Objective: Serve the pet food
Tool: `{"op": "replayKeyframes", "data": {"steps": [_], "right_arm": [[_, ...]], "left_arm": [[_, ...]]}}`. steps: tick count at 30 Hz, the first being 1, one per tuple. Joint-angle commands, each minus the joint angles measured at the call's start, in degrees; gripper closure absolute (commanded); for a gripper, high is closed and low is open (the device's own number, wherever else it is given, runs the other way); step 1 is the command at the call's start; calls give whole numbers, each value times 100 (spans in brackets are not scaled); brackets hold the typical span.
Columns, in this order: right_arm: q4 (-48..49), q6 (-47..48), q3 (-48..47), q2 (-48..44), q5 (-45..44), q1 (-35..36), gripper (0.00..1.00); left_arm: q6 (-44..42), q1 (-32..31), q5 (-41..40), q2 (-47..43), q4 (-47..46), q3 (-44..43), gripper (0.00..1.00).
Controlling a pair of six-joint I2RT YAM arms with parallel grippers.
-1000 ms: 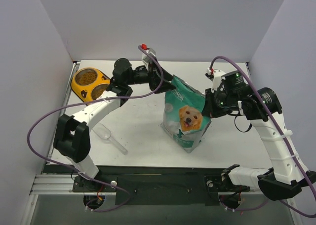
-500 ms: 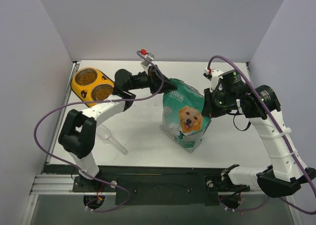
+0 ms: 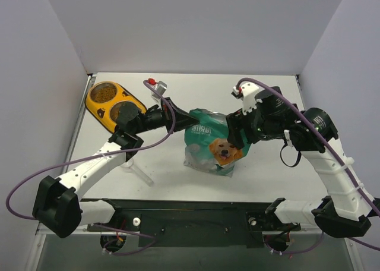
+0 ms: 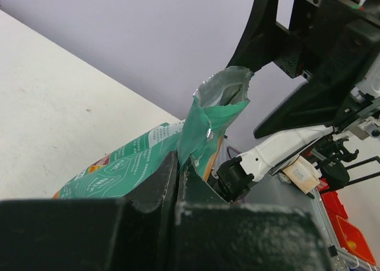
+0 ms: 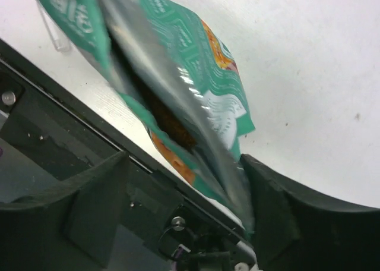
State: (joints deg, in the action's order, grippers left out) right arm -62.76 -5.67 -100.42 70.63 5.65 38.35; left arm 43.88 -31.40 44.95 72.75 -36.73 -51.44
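My left gripper pinches shut on the pouch's top corner while my right gripper gapes around its mouth holding nothing, so I judge a handover before pouring: pet food inside, mouth up and far, long axis slanting to the near base, next tilting left toward the feeder.

Left gripper tight on the crumpled top edge of the teal pouch.
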Motion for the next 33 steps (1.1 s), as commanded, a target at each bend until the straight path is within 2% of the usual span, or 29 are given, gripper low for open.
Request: {"op": "replayKeyframes", "data": {"steps": [1, 4, 6, 8, 12, 14, 16, 19, 21, 24, 31, 33], "right_arm": [[553, 758, -162, 187, 74, 427, 4], [818, 1129, -206, 328, 209, 647, 3], [836, 1322, -381, 495, -160, 849, 3], [836, 1533, -434, 618, -502, 1060, 8], [652, 2104, -531, 847, -1617, 1596, 27], [564, 2368, -531, 882, -1830, 1710, 37], [528, 2448, -592, 891, -1953, 1737, 50], [440, 2509, -777, 926, -1910, 1755, 66], [353, 2562, -926, 952, -1840, 1746, 80], [265, 2606, -1041, 961, -1665, 1737, 98], [107, 2501, -1321, 1119, -1084, 1571, 100], [106, 2404, -1322, 1155, -943, 1518, 100]], "left_arm": [[-19, -305, -575, -612, -300, -191, 100], [-134, -533, -934, -788, 7, -147, 100], [-143, -569, -1057, -885, 78, -95, 100], [-169, -569, -1076, -973, 209, -68, 100], [-388, -561, -1023, -1149, 692, -86, 100], [-555, -561, -1023, -1263, 912, -68, 99], [-696, -560, -988, -1342, 1149, -59, 93], [-863, -560, -821, -1308, 1370, -173, 63], [-881, -552, -769, -1238, 1397, -208, 51], [-855, -569, -689, -1080, 1116, -217, 43], [-968, -622, -171, -543, 694, -472, 42], [-1118, -640, -197, -516, 676, -472, 46]]}}
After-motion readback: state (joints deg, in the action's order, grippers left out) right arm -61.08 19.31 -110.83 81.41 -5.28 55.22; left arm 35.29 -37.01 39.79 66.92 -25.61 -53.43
